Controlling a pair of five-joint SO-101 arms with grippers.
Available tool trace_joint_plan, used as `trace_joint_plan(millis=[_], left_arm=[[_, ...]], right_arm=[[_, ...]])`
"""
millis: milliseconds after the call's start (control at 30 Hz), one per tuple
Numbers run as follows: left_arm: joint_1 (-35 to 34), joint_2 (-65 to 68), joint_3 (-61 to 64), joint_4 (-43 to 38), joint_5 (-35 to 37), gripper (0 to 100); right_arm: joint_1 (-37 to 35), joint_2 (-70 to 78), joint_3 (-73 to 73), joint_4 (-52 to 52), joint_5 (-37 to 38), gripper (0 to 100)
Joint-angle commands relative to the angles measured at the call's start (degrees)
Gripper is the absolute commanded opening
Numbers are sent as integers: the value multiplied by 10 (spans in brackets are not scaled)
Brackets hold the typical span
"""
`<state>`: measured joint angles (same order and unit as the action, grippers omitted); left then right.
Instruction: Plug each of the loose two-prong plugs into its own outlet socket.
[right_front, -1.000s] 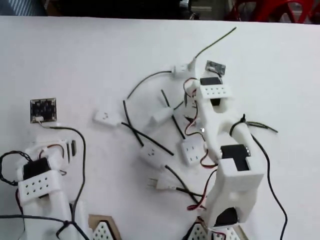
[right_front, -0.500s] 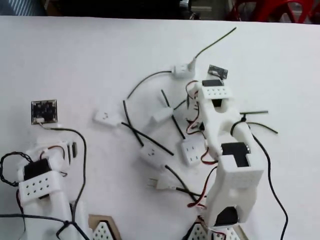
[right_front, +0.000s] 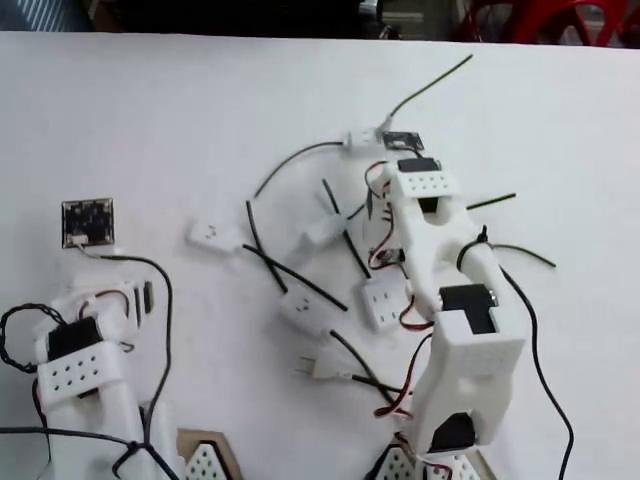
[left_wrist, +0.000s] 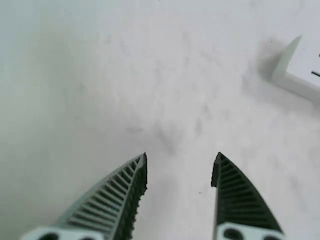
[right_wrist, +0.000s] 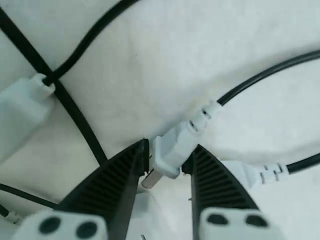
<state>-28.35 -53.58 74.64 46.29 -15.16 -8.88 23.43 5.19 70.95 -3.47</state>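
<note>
At least five white plugs (right_front: 322, 368), four sockets (right_front: 212, 234), right hand (right_wrist: 169, 146) clamped on one plug (right_wrist: 172, 152), left hand (left_wrist: 181, 156) open over table (left_wrist: 100, 75).

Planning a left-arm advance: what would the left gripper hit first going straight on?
Probably just bare table: the open left gripper points at it. A white block, maybe an outlet socket, lies off that line.
</note>
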Motion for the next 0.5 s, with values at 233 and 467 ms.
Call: trace_joint_plan(millis=[233,467], left_arm=[[-3,-16,-2,-12,1,218],[-3,-16,-2,-12,1,218]], right_arm=[[22,-21,-66,7,-34,123],[22,15,-62,7,-44,123]])
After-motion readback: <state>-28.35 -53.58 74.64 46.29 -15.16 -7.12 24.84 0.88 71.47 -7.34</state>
